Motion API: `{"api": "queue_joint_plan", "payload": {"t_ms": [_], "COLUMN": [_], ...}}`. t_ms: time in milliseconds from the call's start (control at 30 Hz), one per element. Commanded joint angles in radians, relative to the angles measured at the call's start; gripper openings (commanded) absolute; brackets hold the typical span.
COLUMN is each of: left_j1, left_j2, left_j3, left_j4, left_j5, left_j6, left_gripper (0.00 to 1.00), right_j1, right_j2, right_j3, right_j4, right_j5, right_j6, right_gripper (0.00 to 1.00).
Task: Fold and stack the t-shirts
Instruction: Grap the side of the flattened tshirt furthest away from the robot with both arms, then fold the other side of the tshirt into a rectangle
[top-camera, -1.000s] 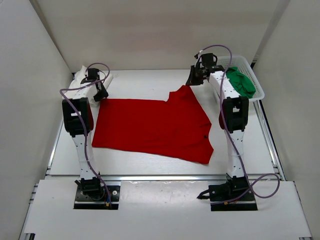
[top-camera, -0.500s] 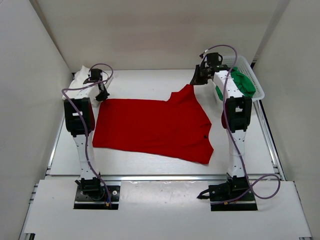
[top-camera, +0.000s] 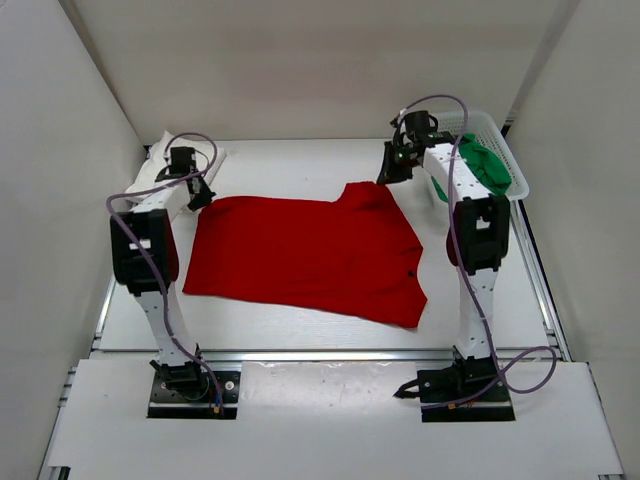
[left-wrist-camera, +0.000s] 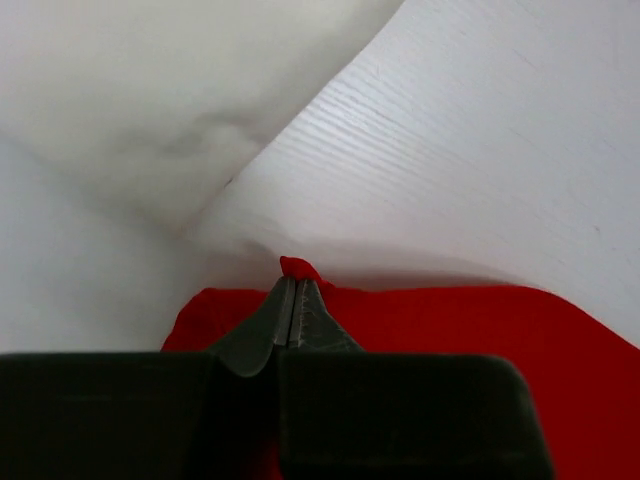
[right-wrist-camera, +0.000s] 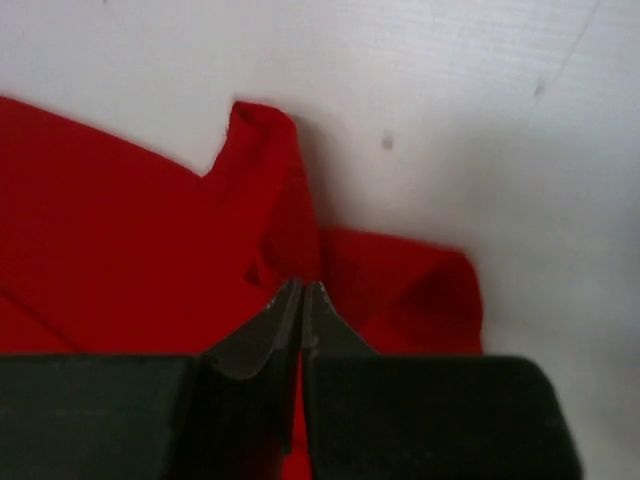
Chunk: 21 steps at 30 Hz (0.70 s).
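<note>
Left tool (left-wrist-camera: 292, 285): shut tight on the far left corner of the red t-shirt (top-camera: 310, 250); in the wrist view a small nub of red cloth is seen poking out past the tips.
White t-shirt (top-camera: 150, 172): bunched at the upper left of the overhead frame, just beyond the left tool; whether the red cloth is touched by it cannot be told.
Red t-shirt: spread mostly flat across the middle of the desk (top-camera: 290, 165), with its far edge running from one tool to the other and its near right corner reaching toward the lower right.
Right tool (right-wrist-camera: 302, 290): closed on a raised ridge of red cloth at the far right corner, which is puckered up into a peak.
Green t-shirt (top-camera: 487, 168): heaped in the basket (top-camera: 483, 118) at the upper right, not yet folded.
Step in hand: judged to be the first fold, with the far edge pinched at both ends.
How it is best done: both corners should be raised together and level, so that the edge is held taut between them. The edge should then be carried toward the bottom of the frame and laid on the near hem, without the cloth being dragged across the desk. Only a thin bite is held on the left, so a slow lift is advised lest that corner be lost.
</note>
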Motion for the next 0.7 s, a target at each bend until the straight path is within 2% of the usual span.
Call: {"api": "queue_joint_plan", "payload": {"t_ms": [0, 67, 167, 433, 667], "left_j1": [0.032, 0.039, 0.058, 0.091, 0.142], "left_j2": [-0.164, -0.196, -0.234, -0.372, -0.444], "left_j3": [-0.089, -0.129, -0.196, -0.363, -0.452], "left_j4": [0.115, 0.124, 0.147, 0.2, 0.223], "left_j5": [0.079, 0.079, 0.11, 0.168, 0.226], "left_j6": [-0.071, -0.068, -0.09, -0.096, -0.122], "left_gripper": [0.0, 0.0, 0.0, 0.0, 0.0], "right_j1": [-0.021, -0.03, -0.035, -0.004, 0.014], "right_j2": [-0.232, -0.382, -0.485, -0.737, -0.996], "right_j3": [-0.206, -0.45, -0.599, -0.88, -1.145], "right_j4": [0.043, 0.17, 0.194, 0.271, 0.323], "right_j5": [-0.014, -0.014, 0.01, 0.11, 0.164], "right_j6": [0.0, 0.008, 0.007, 0.042, 0.071], "right_gripper": [0.0, 0.0, 0.0, 0.0, 0.0]}}
